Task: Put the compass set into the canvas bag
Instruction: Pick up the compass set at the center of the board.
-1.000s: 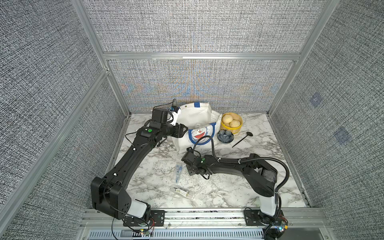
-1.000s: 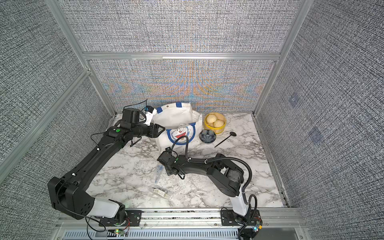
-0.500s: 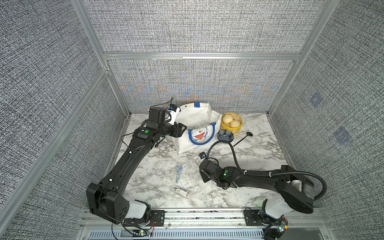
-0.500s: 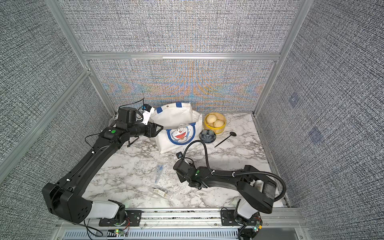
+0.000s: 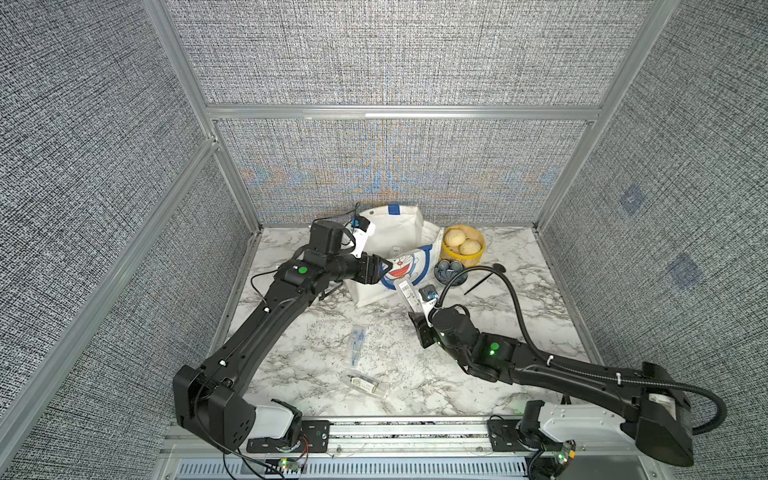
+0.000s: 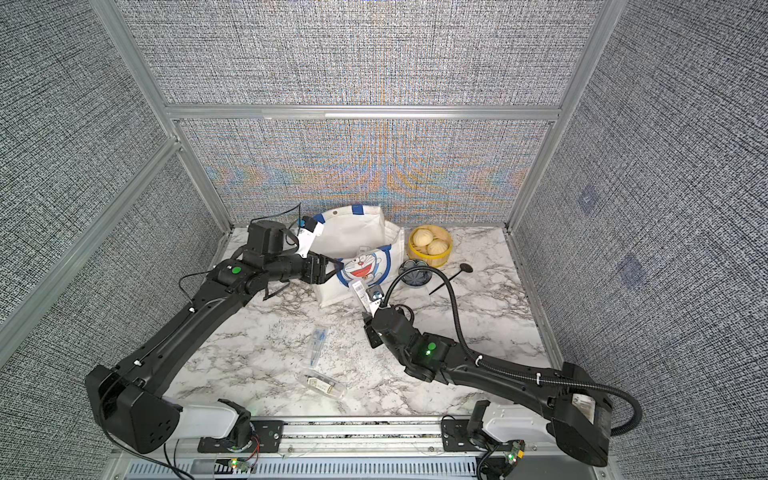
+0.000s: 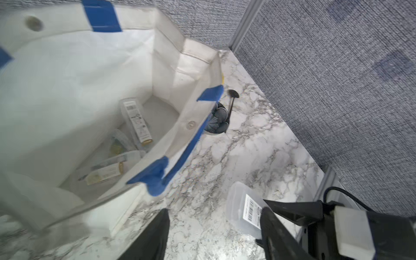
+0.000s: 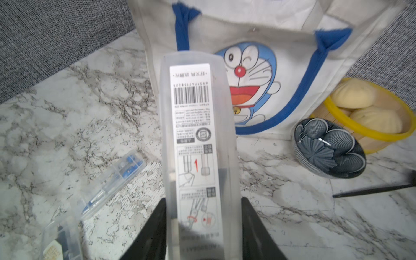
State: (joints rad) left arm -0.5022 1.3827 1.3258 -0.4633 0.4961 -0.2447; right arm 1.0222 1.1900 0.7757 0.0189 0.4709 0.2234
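The canvas bag (image 5: 405,239) (image 6: 353,237) stands open at the back of the table. The left wrist view looks down into the canvas bag (image 7: 90,67), where several clear cases lie. My right gripper (image 5: 417,308) (image 6: 369,309) (image 8: 202,202) is shut on a compass set (image 5: 408,293) (image 6: 360,292) (image 8: 198,135), a long clear case with a barcode label. That compass set (image 7: 242,209) is held off the marble, just in front of the bag's cartoon pocket. My left gripper (image 5: 384,268) (image 6: 334,266) (image 7: 213,211) hangs open by the bag's front corner, nothing between its fingers.
Two more clear cases lie mid-table: one with blue parts (image 5: 357,345) (image 6: 318,345) and one nearer the front (image 5: 365,382) (image 6: 322,382). Right of the bag are a yellow steamer basket (image 5: 462,245) with buns, a dark bowl (image 5: 450,272) and a black spoon (image 5: 486,278).
My right arm has lifted the labelled case off the marble and carried it back toward the bag's front. The left jaws have widened a little.
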